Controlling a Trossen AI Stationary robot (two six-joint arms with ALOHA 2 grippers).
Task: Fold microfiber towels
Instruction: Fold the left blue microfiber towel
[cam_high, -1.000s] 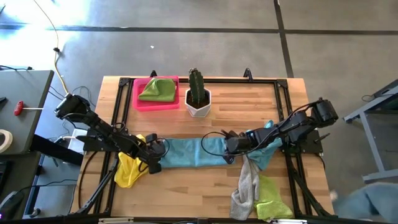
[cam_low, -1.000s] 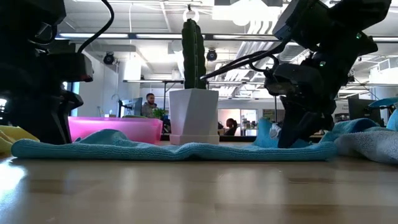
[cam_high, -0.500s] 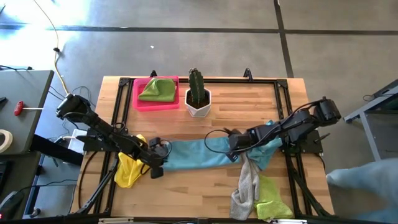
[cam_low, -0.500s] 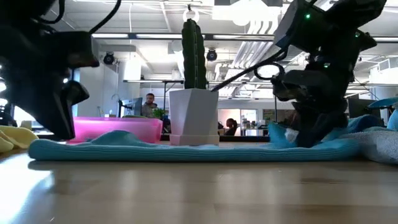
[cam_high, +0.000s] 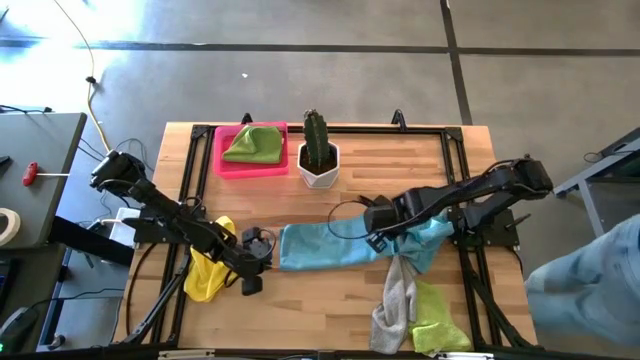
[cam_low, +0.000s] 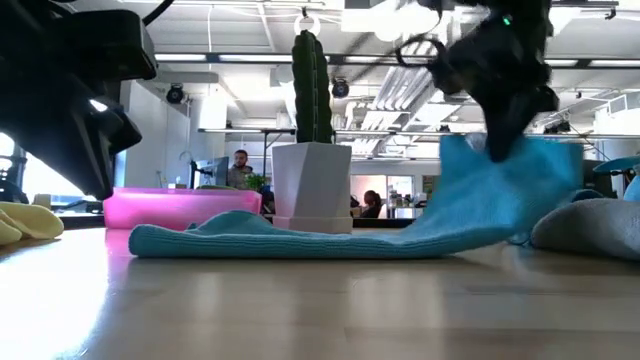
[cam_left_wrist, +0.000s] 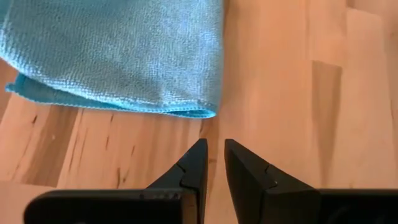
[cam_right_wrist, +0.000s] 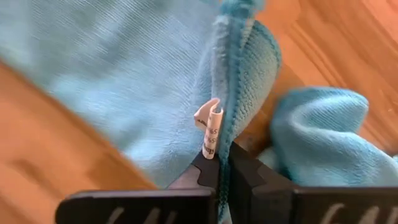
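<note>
Six towels are being counted: two blue (cam_high: 325, 247) (cam_high: 438, 233), two green (cam_high: 255, 144) (cam_high: 437, 315), one yellow (cam_high: 207, 272), one grey (cam_high: 396, 295). One tray (cam_high: 227, 165), one cactus (cam_high: 317, 140), one pot (cam_high: 319, 173) are also being counted.

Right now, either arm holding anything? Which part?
The right gripper pinches the light blue towel at its edge, by the tag, lifting that end. The left gripper holds nothing.

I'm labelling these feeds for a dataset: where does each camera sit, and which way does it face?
High: overhead, straight down; both arms, whole table.
Low: table height, looking level; light blue microfiber towel, white cactus pot.
Left wrist: past left gripper, nearly closed and empty, at the towel's edge.
Right wrist: right gripper shut on that towel's edge.
All four show the blue towel.
</note>
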